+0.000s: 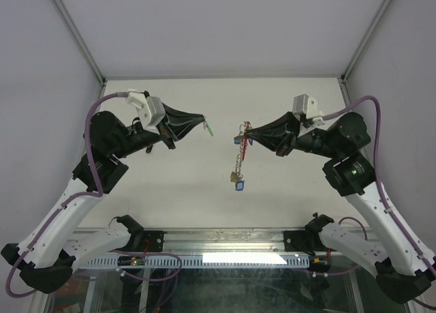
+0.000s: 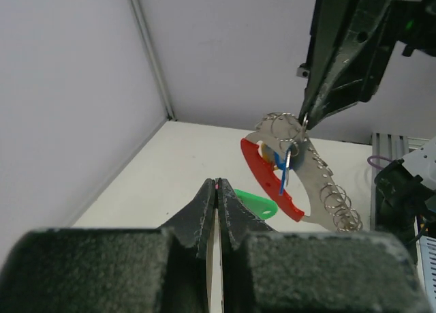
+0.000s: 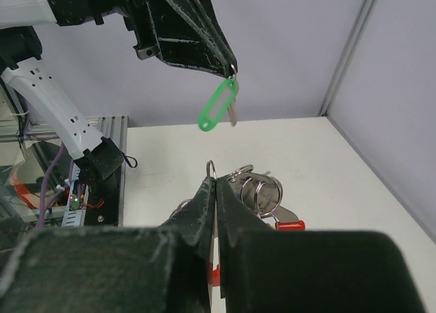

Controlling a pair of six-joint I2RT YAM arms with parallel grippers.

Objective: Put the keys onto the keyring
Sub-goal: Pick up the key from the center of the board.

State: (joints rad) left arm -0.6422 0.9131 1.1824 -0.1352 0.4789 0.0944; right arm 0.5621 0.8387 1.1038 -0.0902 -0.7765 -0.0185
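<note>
Overhead view, left to right. At centre left, the left gripper [image 1: 201, 121] has its jaws closed on the green-capped key [image 1: 210, 128], pinching it at the very tips so that the cap and blade hang free of the fingers and stay accessible for threading. A gap of bare table [image 1: 170, 190] separates the key from the keyring [image 1: 238, 159] just right of centre. The keyring hangs from the right gripper [image 1: 246, 131], whose jaws are clamped shut on a metal ring at the top of the bunch. Gripping there lets the red arc [image 1: 246, 130], chain links [image 1: 237, 164] and blue-framed tag [image 1: 240, 185] drop below, out of the way. The left wrist view confirms this: the opposing fingertips in the upper right pinch a single wire loop, and the rest of the bunch trails to the lower right. In the right wrist view the split rings [image 3: 262, 190] lie just right of the closed fingers, with the green key suspended in the upper centre. Judged state: both parts are lifted and presented tip to tip. The key has not yet been joined to a ring.
</note>
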